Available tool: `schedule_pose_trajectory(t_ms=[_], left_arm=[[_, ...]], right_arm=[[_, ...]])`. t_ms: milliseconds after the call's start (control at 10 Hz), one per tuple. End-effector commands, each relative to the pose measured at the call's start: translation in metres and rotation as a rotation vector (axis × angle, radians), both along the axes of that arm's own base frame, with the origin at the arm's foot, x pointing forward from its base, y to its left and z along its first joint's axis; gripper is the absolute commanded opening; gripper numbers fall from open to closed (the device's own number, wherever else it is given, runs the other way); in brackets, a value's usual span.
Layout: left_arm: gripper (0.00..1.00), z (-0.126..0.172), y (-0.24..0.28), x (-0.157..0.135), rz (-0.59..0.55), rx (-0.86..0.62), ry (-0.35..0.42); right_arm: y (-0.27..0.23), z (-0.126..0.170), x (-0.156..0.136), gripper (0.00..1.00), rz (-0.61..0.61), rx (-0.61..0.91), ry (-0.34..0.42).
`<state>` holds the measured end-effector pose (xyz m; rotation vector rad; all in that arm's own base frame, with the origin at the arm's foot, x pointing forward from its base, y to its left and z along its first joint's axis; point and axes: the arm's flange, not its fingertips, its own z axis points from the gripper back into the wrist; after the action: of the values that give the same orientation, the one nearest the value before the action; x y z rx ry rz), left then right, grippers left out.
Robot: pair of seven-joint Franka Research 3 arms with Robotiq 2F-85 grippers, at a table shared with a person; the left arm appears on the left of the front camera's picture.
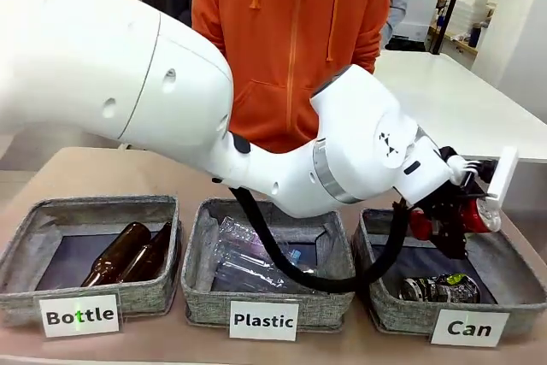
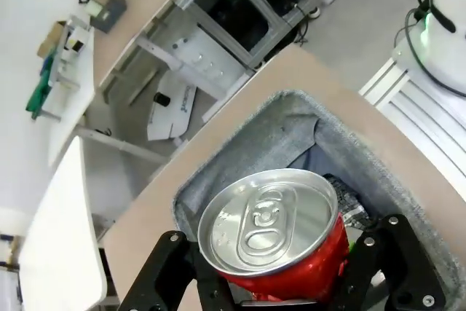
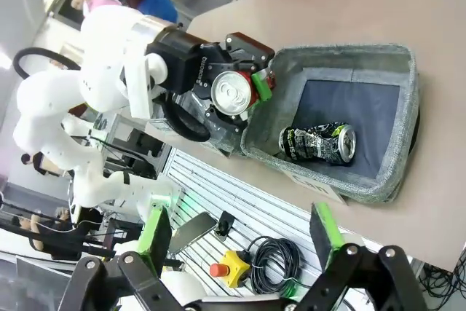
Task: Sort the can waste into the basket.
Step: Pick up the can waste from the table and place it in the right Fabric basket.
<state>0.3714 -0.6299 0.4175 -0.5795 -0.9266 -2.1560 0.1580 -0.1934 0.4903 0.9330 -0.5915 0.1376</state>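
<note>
Left gripper (image 1: 457,215) is clamped on the red can (image 1: 473,215), holding it above the far-right part of the Can bin (image 1: 504,256); its wrist view shows the silver top facing the camera between the black fingers. Leftmost sits the Bottle bin (image 1: 26,237) with two brown bottles (image 1: 128,254), then the Plastic bin (image 1: 198,245). The dark can (image 1: 438,288), crushed, lies inside the Can bin. Right gripper (image 3: 240,234) stands spread wide, holding nothing, above the table.
</note>
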Motion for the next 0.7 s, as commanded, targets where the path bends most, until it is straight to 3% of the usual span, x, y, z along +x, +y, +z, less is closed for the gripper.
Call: schedule_pose_trajectory(t_ms=[0,100,200,300,500,600], left_arm=[[0.0,0.01,-0.012,0.001,0.002,0.003,0.028],[0.46,0.009,-0.011,0.002,0.001,0.014,0.025],[0.57,0.009,-0.01,0.002,0.001,0.01,0.026],[1.0,0.011,-0.008,0.0,0.004,0.006,0.019],[1.0,0.015,-0.004,0.001,0.022,0.007,-0.004],[0.81,0.017,-0.001,0.001,0.028,0.011,-0.017]], right_arm=[[0.0,0.002,0.002,1.0,-0.023,0.014,0.006],[0.0,0.002,0.002,1.0,-0.023,0.014,0.006],[0.0,0.002,0.002,1.0,-0.023,0.014,0.006],[0.0,0.002,0.002,1.0,-0.023,0.014,0.006],[0.0,0.002,0.002,1.0,-0.023,0.014,0.006],[0.0,0.002,0.002,1.0,-0.023,0.014,0.006]])
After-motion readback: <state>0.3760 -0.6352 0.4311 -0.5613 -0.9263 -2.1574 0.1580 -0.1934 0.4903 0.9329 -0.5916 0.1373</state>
